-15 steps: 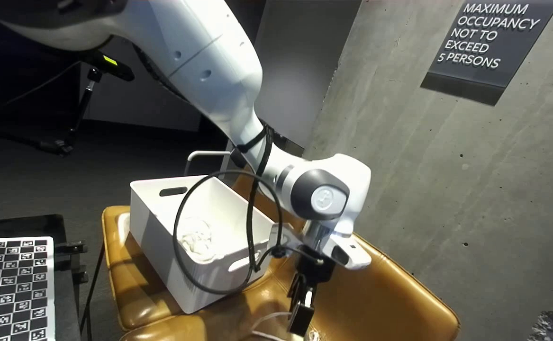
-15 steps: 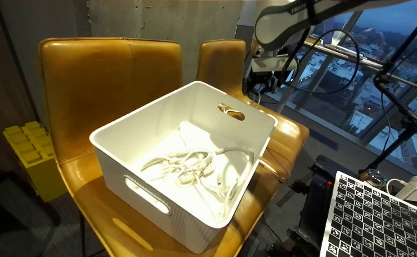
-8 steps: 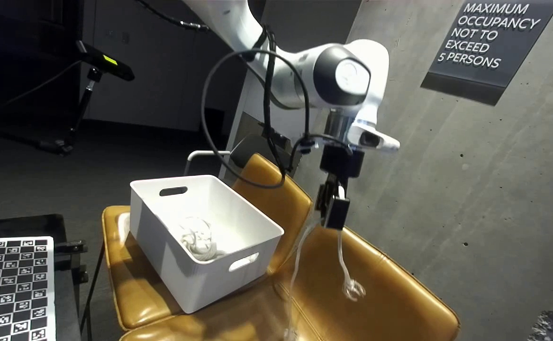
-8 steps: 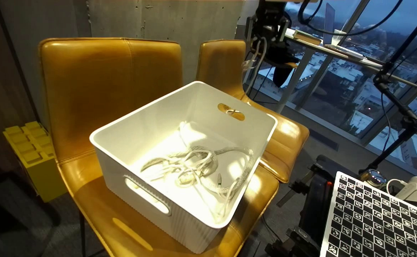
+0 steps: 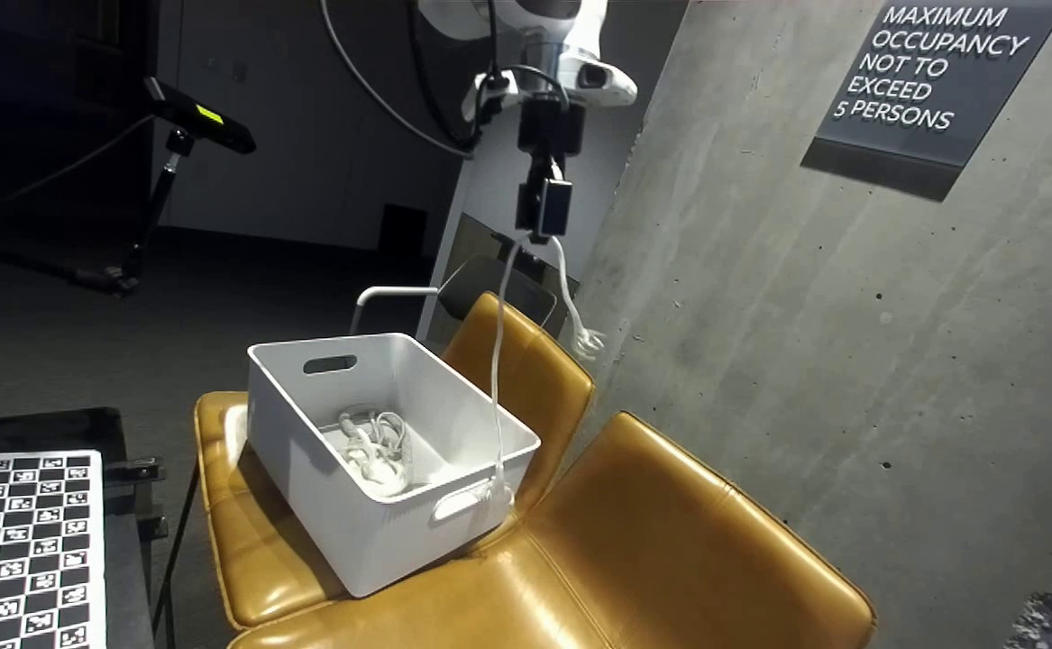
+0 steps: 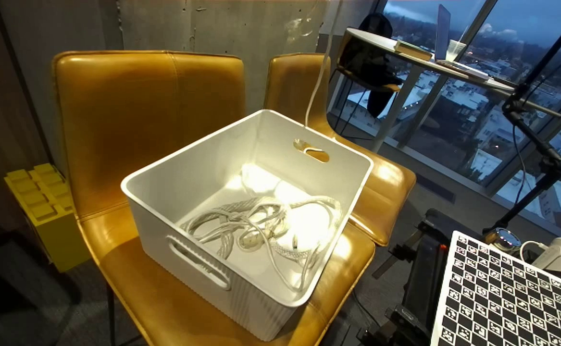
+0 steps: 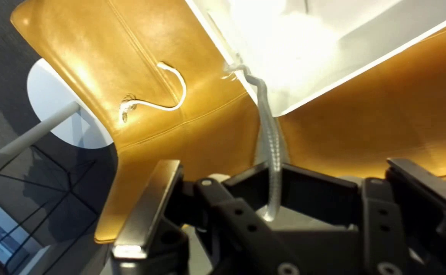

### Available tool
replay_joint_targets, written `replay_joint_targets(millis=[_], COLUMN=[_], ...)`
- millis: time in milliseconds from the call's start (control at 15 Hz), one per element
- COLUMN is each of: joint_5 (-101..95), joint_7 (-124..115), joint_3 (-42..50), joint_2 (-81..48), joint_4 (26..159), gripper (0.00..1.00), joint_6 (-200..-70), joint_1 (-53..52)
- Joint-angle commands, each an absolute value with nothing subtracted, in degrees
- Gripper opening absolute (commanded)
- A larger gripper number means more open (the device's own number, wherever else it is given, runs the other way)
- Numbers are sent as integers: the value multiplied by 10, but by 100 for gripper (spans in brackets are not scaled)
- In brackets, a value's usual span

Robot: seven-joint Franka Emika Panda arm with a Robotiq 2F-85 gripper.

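Hand (image 5: 540, 227) is clenching a white cord (image 5: 495, 370) aloft. Left to right before me: white bin (image 5: 399, 539), holding tangled cords (image 5: 377, 453); gripped cord, dangling its longer end outside the bin. Apparent step: transfer; next move likely calling for raising that end clear.

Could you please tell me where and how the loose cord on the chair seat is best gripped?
I'd pinch the loose cord mid-length, from above, with the jaws across it: in the wrist view it lies curved on the chair seat, with nothing over it, and its middle stretch has seat showing on both sides. The gripper would first need to release the held cord.
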State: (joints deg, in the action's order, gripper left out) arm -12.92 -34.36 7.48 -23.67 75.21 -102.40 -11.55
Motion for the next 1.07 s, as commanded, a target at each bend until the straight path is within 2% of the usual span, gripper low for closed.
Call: replay_joint_targets(millis=[0,333,867,933,1000], joint_5=[-160,-180,-181,-182,-180], joint_7=[-371,-391,-381,-376,-372], joint_3=[32,-2,-2,-2,-1], joint_2=[-206,-217,-219,-216,-215], joint_4=[772,806,903,921,936], gripper=[0,0,0,25,26], joint_6=[-997,-1001,-1020,-1026,-1028], joint_1=[-155,-183,-161,-156,-150])
